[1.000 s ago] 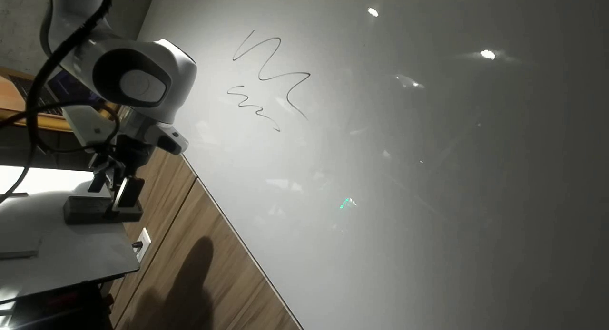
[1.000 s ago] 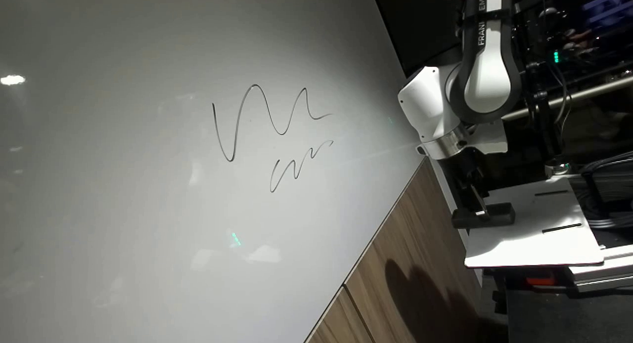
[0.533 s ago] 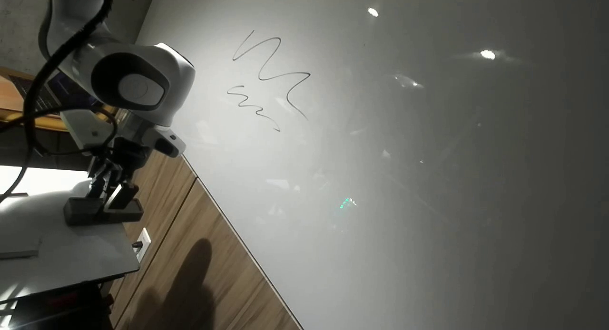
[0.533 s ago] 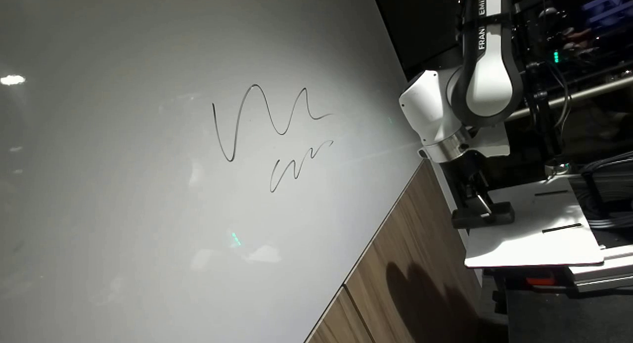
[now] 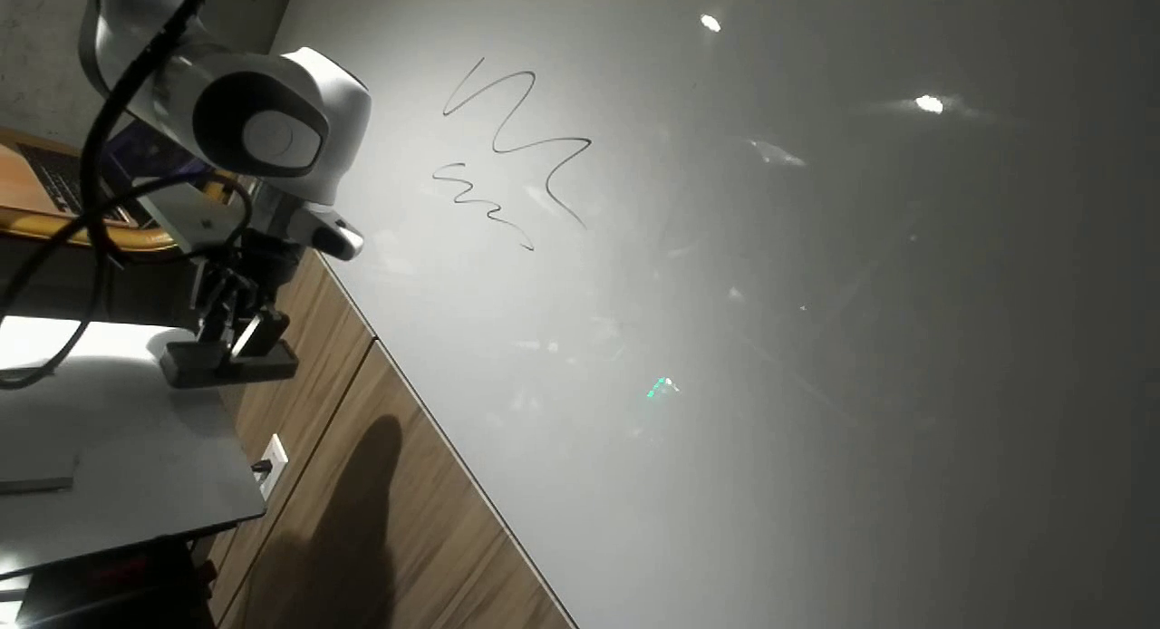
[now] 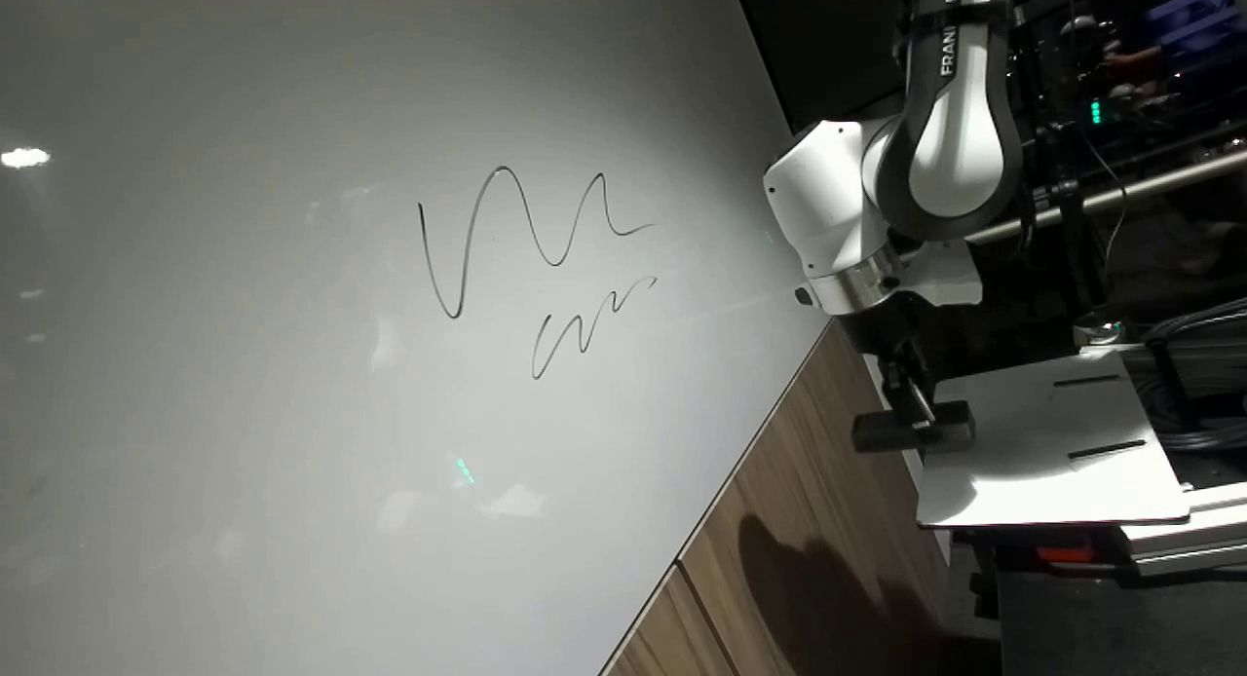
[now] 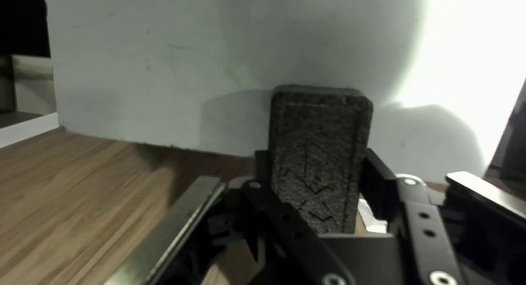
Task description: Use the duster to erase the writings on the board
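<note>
Snugly, fingers (image 7: pixel 380 184) clasp the duster (image 7: pixel 318 159); the board (image 6: pixel 244 413) bears writings (image 6: pixel 555 264).

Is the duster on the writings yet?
No, in an exterior view the hand holds the duster near the small table, well apart from the writings.

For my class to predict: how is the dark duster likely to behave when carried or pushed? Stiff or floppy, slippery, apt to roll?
Probably stiff: the duster shows straight edges though the pincer grips its sides. Unlikely to roll, being a flattish rectangular block. Perhaps not very slippery: its face in the wrist view looks rough.
</note>
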Robot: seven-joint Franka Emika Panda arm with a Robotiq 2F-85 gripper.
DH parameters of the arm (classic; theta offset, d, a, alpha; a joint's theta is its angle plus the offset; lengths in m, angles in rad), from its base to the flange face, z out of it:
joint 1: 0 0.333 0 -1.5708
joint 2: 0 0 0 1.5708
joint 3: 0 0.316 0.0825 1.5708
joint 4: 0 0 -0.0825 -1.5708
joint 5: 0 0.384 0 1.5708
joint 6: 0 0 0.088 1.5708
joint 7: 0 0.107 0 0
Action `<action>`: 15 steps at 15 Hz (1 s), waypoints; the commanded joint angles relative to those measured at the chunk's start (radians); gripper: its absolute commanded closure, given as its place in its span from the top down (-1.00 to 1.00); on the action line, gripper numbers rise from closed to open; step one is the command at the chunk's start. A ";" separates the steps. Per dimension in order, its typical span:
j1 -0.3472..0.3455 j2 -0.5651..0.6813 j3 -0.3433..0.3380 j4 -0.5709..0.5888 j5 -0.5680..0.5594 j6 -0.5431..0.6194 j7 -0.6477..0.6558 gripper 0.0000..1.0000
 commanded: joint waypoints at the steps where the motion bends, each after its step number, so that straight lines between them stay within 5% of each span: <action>1: 0.038 -0.184 0.038 -0.012 0.059 -0.026 0.006 -0.41; 6: 0.013 -0.321 0.101 0.123 0.044 -0.020 0.063 -0.41; 15: -0.186 -0.221 0.224 0.409 -0.210 0.044 0.293 -0.41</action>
